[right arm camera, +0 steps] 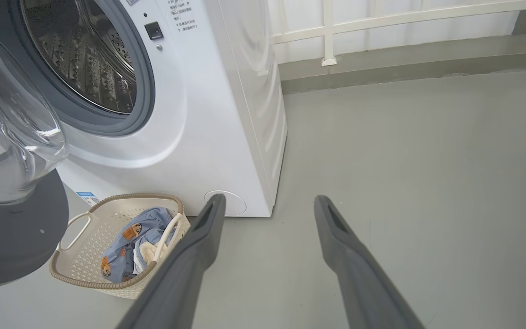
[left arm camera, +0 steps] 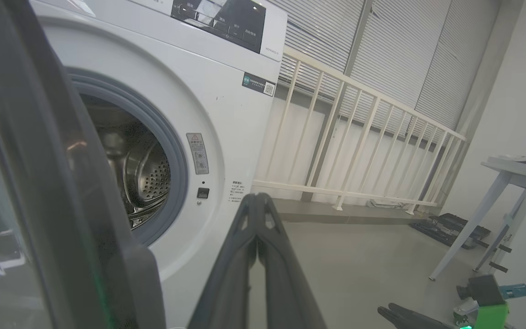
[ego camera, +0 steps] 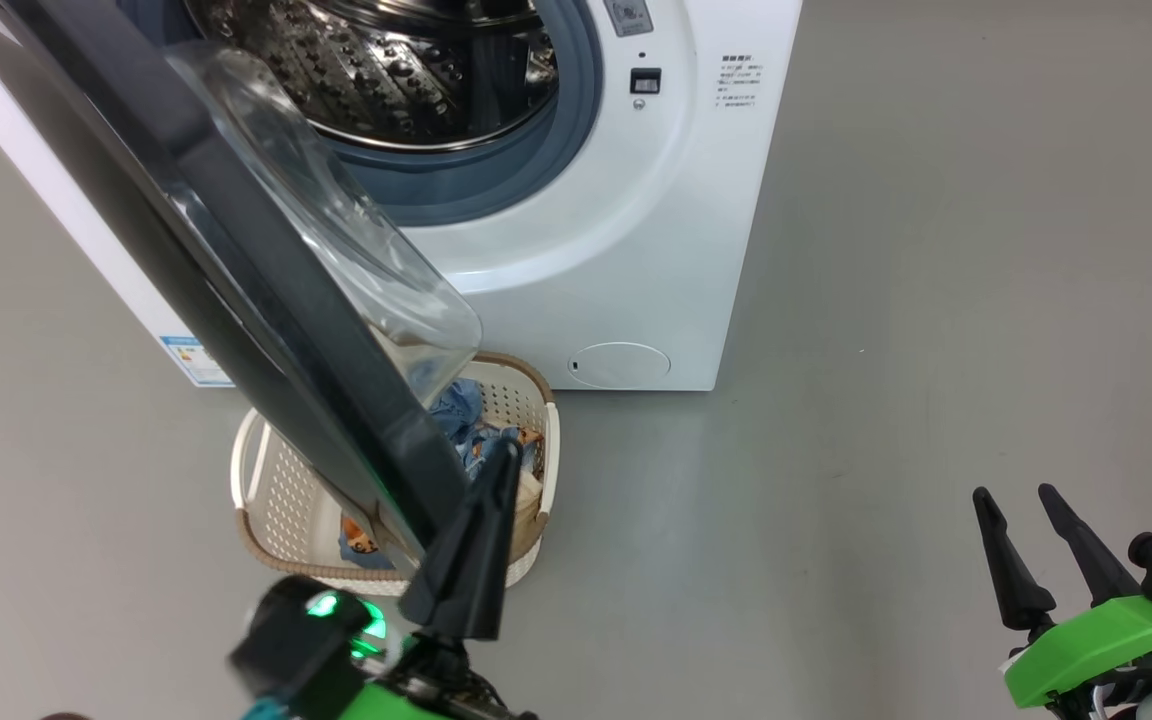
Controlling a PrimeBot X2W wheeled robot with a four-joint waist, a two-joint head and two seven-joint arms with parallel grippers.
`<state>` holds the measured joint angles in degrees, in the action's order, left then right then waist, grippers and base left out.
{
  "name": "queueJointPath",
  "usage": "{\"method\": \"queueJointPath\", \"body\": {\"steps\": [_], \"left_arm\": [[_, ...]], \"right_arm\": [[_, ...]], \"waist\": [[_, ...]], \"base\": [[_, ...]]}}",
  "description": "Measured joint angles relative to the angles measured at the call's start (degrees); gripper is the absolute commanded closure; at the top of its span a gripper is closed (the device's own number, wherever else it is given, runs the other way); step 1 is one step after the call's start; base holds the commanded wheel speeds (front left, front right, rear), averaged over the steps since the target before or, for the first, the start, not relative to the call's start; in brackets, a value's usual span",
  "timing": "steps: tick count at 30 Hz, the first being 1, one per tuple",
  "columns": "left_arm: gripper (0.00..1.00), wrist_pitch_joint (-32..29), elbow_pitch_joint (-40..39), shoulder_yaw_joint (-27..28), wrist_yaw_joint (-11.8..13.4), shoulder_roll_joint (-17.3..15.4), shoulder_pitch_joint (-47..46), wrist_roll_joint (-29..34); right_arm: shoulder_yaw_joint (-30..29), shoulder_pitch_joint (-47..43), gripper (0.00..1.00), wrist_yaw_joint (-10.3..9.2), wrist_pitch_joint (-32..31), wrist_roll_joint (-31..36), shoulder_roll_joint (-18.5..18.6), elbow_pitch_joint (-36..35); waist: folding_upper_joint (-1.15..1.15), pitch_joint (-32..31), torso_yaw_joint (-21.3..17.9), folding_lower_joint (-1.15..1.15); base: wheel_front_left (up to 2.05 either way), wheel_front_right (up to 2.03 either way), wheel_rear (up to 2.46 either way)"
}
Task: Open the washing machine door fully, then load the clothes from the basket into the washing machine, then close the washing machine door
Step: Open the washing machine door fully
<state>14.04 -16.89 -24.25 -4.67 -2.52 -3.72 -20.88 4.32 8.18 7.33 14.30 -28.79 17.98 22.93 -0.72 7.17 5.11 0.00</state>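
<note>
At the left, the washing machine door (ego camera: pixel 256 300) stands swung out, its glass bowl hanging over the basket (ego camera: pixel 281 495) on the floor in front of the washing machine (ego camera: pixel 636 250). The clothes (ego camera: pixel 461 410) lie heaped inside the basket: light-blue printed fabric with a cream piece. The left gripper (ego camera: pixel 508 450) points up beside the door's lower edge, its fingers pressed together on nothing. Further right the drum (ego camera: pixel 386 70) shows its perforated steel, and the right gripper (ego camera: pixel 1014 492) waits spread wide over bare floor.

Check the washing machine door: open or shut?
Open. The washing machine door stands well away from the washing machine, leaving the drum exposed.
</note>
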Motion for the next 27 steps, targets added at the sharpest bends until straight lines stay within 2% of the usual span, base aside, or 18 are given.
{"method": "queueJointPath", "body": {"steps": [5,11,27], "left_arm": [[1.0,0.0,10.7,-3.2,1.0,-0.2,-2.8,-3.8],[1.0,0.2,17.8,-3.1,2.7,-0.2,-5.1,-5.7],[1.0,0.4,19.9,-0.5,2.9,0.9,-5.8,-5.8]], "right_arm": [[0.2,0.0,0.0,0.0,0.0,0.0,0.0,0.1],[0.2,0.0,0.0,0.0,0.0,0.0,0.0,0.0],[-0.4,0.0,0.0,0.0,0.0,0.1,-0.2,-0.9]], "waist": [[0.0,0.0,-0.3,0.0],[0.0,0.0,-0.2,0.0],[0.0,-0.6,1.2,0.0]], "base": [[0.0,0.0,0.0],[0.0,0.0,0.0],[0.0,0.0,0.0]]}}
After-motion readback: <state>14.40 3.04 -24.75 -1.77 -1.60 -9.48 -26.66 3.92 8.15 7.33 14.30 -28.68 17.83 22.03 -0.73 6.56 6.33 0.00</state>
